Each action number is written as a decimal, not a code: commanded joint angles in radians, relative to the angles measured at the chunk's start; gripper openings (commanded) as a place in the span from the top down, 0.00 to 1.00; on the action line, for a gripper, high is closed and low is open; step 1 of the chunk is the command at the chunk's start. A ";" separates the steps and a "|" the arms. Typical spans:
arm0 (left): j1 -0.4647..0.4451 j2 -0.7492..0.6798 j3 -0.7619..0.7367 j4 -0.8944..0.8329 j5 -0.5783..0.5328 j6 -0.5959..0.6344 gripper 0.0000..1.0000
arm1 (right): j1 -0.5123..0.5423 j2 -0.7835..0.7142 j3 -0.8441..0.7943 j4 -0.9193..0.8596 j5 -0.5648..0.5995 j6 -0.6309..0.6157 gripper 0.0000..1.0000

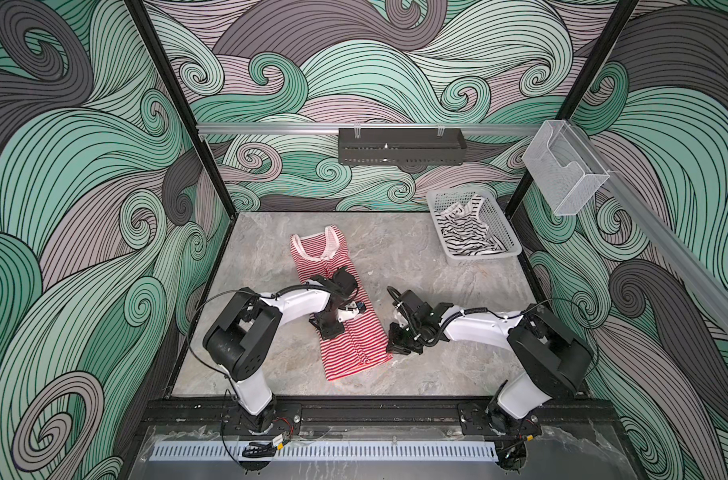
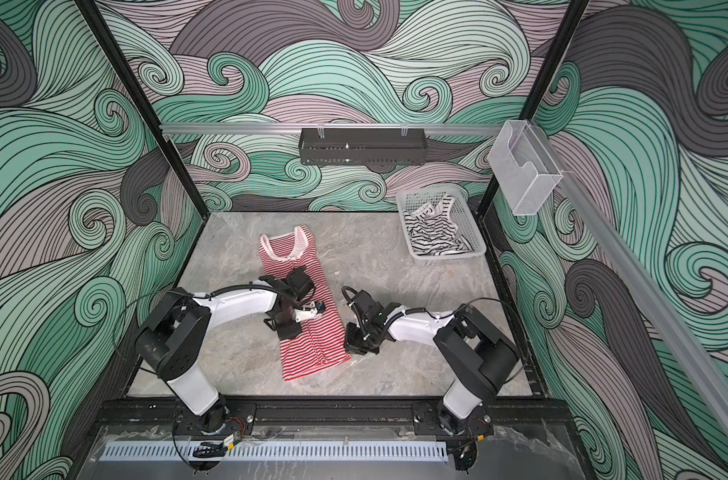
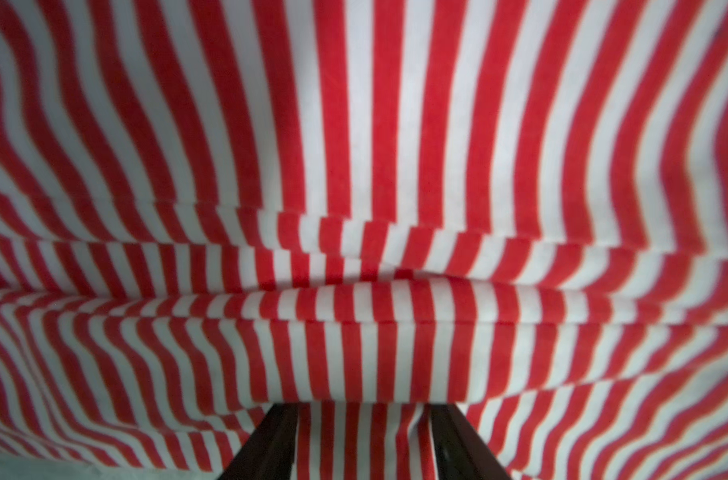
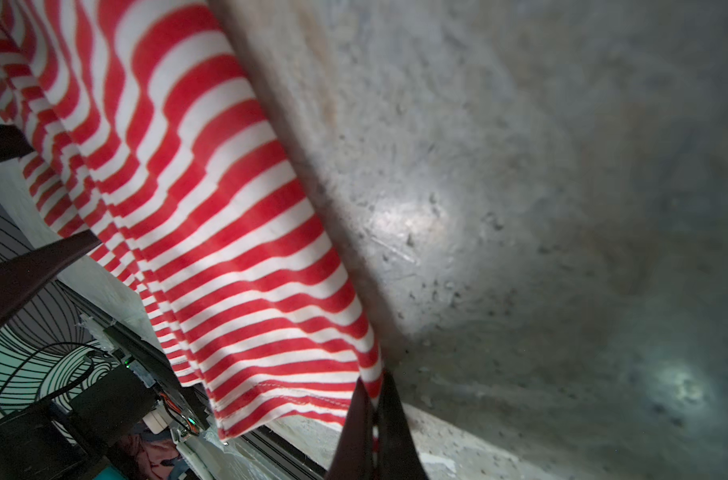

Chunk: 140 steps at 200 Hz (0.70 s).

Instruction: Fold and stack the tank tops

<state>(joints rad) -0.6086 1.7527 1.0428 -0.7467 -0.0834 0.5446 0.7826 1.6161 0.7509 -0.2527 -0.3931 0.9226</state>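
Right gripper (image 4: 372,384) clamped the red-striped tank top (image 1: 360,336) by a hem corner; left gripper (image 3: 362,409) sat on it, jaws apart. Beyond both, a basket (image 1: 483,255) held the black-striped tank top (image 1: 466,232).

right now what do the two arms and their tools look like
The left arm and right arm have white shell links, black joint housings and black corrugated cables looping alongside. The left tool and right tool are black, with dark tapered fingers.

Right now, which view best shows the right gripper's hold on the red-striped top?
Right wrist: the right gripper is shut on the hem corner of the red-striped top. In both top views the gripper body hides the contact. Left wrist shows mostly cloth.
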 commanded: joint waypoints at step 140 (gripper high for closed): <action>0.043 -0.174 0.033 -0.090 0.104 0.017 0.46 | -0.085 0.043 0.016 0.014 -0.004 0.000 1.00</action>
<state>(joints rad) -0.5613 1.6707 1.0897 -0.7872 -0.0406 0.5758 0.7044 1.6325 0.7563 -0.2260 -0.4065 0.9237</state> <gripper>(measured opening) 0.530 0.054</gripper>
